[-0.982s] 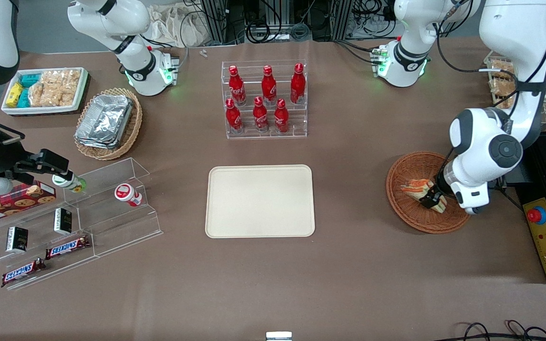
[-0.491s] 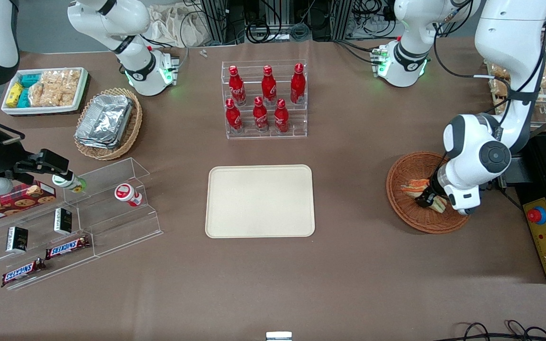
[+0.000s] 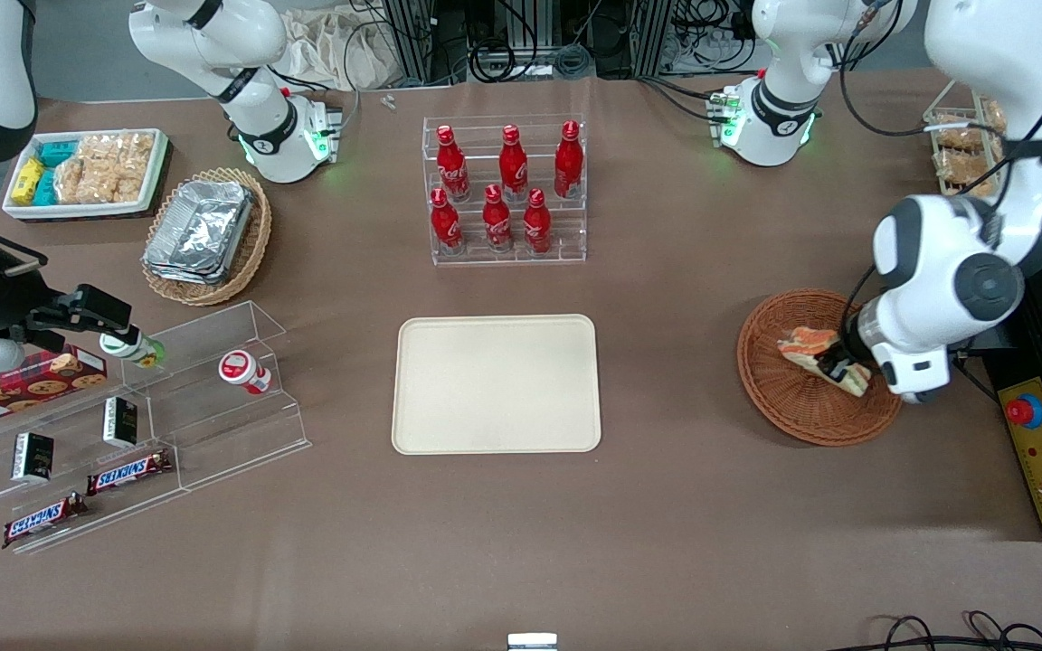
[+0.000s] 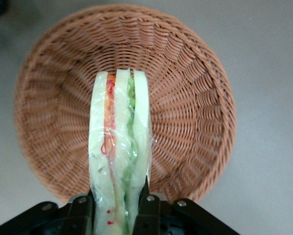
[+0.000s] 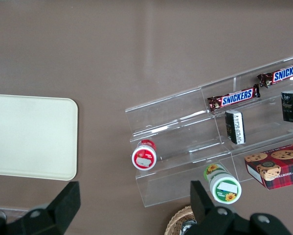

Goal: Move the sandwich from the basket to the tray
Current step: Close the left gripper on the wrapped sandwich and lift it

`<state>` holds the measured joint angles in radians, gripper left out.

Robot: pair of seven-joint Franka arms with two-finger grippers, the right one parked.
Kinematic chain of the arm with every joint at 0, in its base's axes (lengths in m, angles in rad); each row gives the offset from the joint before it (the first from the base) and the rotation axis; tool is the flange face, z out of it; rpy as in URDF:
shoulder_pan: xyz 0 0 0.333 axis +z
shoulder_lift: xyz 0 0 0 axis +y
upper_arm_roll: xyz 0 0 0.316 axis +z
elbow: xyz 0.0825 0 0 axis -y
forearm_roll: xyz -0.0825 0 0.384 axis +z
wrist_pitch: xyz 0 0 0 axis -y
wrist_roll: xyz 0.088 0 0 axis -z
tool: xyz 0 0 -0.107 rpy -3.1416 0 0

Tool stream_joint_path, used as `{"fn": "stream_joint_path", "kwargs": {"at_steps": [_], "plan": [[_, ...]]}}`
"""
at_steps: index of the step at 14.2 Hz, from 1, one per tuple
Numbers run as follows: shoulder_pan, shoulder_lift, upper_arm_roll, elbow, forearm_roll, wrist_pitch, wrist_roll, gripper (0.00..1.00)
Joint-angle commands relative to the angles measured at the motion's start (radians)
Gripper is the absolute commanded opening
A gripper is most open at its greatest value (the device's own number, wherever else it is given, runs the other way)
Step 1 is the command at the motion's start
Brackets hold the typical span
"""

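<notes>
Two black fingers (image 4: pixel 81 215) of the left arm's gripper (image 4: pixel 114 215) are clamped on the sandwich (image 4: pixel 119 147), one on each outer slice of white bread, so the wedge is squeezed between them at its wide end. In the left wrist view the clear-wrapped wedge points away from the gripper, showing orange-red filling by one slice and green by the other.

The sandwich (image 3: pixel 821 355) hangs over the bowl of the round reddish-brown wicker basket (image 3: pixel 783 398); whether it clears the weave cannot be told from either view. The gripper (image 3: pixel 842 372) sits low over the basket, at the side toward the working arm's end of the table.

The cream rectangular tray (image 3: pixel 497 383) lies flat at the middle of the table, well apart from the basket, with nothing on it. Farther from the front camera than the tray stands a clear stepped rack (image 3: pixel 507 244) with six red cola bottles (image 3: pixel 497 217) in two rows.

Toward the parked arm's end lie a tan oval wicker basket of foil containers (image 3: pixel 204 237), a white bin of snack packets (image 3: pixel 87 174), and clear acrylic steps (image 3: pixel 213 398) bearing two Snickers bars (image 3: pixel 127 470), small dark boxes, a red-lidded jar (image 3: pixel 243 371) and a box of cookies (image 3: pixel 28 384).
</notes>
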<state>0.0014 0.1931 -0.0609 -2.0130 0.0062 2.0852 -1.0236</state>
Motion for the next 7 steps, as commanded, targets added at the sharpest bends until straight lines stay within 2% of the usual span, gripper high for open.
{"fn": "stream_joint_path", "kwargs": {"at_steps": [1, 4, 7], "plan": [[-0.015, -0.012, -0.017, 0.184, 0.015, -0.213, -0.036, 0.0], [-0.015, 0.022, -0.039, 0.429, 0.003, -0.411, -0.041, 0.0], [-0.015, 0.014, -0.08, 0.514, -0.002, -0.501, 0.04, 0.0]]}}
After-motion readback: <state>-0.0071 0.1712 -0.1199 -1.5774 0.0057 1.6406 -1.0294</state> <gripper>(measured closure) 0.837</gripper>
